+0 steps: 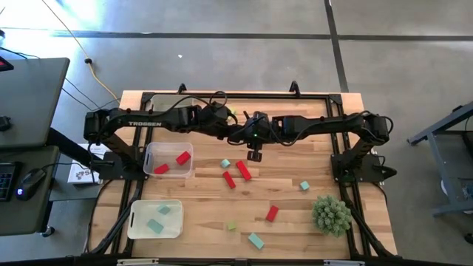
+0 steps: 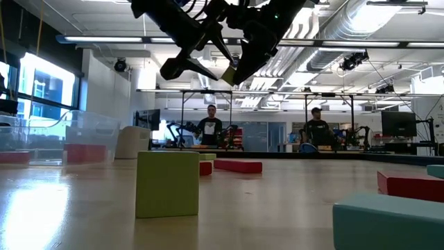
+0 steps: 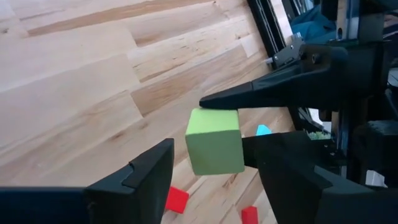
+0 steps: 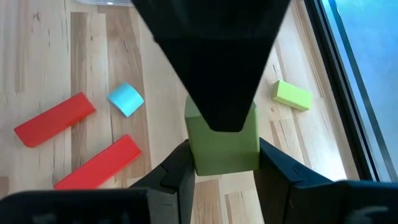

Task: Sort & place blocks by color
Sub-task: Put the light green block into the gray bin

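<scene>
1. A yellow-green cube (image 4: 222,144) hangs in the air above the middle of the table, clamped between the fingers of the right gripper (image 4: 221,165), which is closed on it.
2. The left gripper (image 3: 211,171) meets it from the opposite side; its fingers (image 3: 134,180) stand spread on either side of the cube, apart from its faces, so it is not gripping.
3. In the low view the cube (image 2: 229,75) shows as a small pale block high over the table where the two arms join.
4. Directly beneath the grippers lie two red bars (image 1: 243,171) and a small teal block (image 1: 225,163); a yellow-green bar (image 4: 291,94) lies on the wood beside the held cube.
5. To the left gripper's side stands a clear bin (image 1: 153,151) holding red blocks (image 1: 182,157), and nearer the table's front edge a second bin (image 1: 137,222) holds teal blocks (image 1: 154,225).
6. Farther from the grippers, on the right arm's side, lie another teal block (image 1: 304,185), a red block (image 1: 272,213), a teal bar (image 1: 256,240) and a yellow-green block (image 1: 231,225).
7. A spiky green plant ball (image 1: 331,214) sits near the right front corner.
</scene>
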You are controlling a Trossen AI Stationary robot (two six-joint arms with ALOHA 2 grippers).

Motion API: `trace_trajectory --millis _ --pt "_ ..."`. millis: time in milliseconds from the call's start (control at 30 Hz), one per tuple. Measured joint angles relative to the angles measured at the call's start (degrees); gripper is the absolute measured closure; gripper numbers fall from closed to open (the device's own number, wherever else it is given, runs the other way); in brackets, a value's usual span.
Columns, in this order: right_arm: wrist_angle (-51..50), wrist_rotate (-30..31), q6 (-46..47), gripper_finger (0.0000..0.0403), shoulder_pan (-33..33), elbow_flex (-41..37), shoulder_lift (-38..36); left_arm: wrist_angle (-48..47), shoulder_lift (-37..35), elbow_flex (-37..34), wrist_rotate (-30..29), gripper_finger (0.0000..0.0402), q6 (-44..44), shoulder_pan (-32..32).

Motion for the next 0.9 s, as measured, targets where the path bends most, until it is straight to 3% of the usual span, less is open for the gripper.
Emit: trace_trajectory --millis 667,900 --pt "3.85 -0.24 3.15 0.0297 0.0 0.0 -0.17 0.86 -0.22 -0.11 -0.35 0.017 -3.57 0.0" --pt "4.73 2.12 3.13 0.0297 0.02 0.0 -0.17 0.68 -0.22 -0.07 -0.42 0.0186 -3.74 0.04"
